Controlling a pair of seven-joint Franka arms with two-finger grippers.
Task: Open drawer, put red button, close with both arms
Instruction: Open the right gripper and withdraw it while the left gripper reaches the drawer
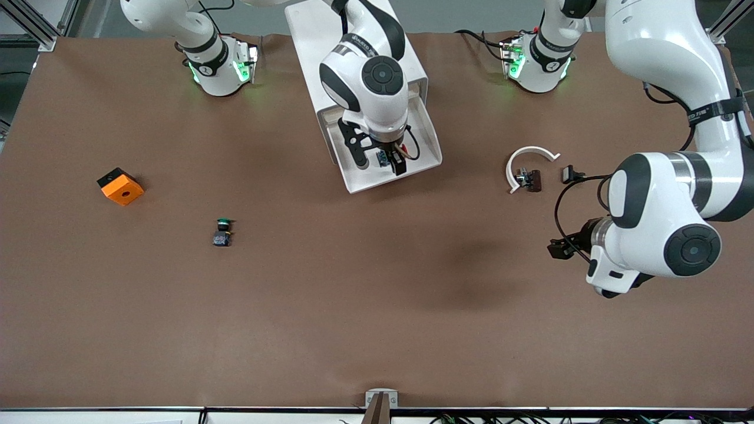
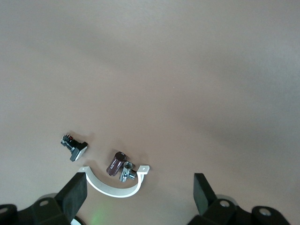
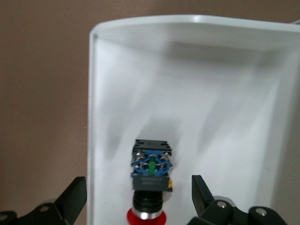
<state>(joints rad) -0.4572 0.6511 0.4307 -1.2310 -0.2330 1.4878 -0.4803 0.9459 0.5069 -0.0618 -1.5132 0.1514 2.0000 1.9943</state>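
Red button (image 3: 148, 185): it is lying on its side on the floor of the open drawer, under the right gripper. Nothing is holding it.
Which way it is pointing: its long line is running across the drawer's pull-out line. In the right wrist view the red cap is sitting at the gripper end and the dark block is pointing toward the drawer's rounded wall.
Drawer (image 1: 429, 154): it is sticking out of the white cabinet (image 1: 318, 35) toward the front camera. It is a shallow white tray.
Right gripper (image 1: 382, 162): it is hanging low over the drawer with its fingers spread wide, one on each side of the button and not touching it.
Left gripper (image 2: 140, 197): it is hanging over the table at the left arm's end, fingers spread wide and holding nothing. This arm is moving.
What only the right wrist view is showing: the silver ring and a green mark on the block. In the front view the button is only a small blue bit and a bit of red between the fingers.
What only the left wrist view is showing: both of the left gripper's fingers, which the arm is partly hiding in the front view.
Other things: a white clip (image 1: 530, 158) with small parts beside it, a green button (image 1: 222, 231) and an orange block (image 1: 120, 186) are lying on the brown table (image 1: 353, 294).
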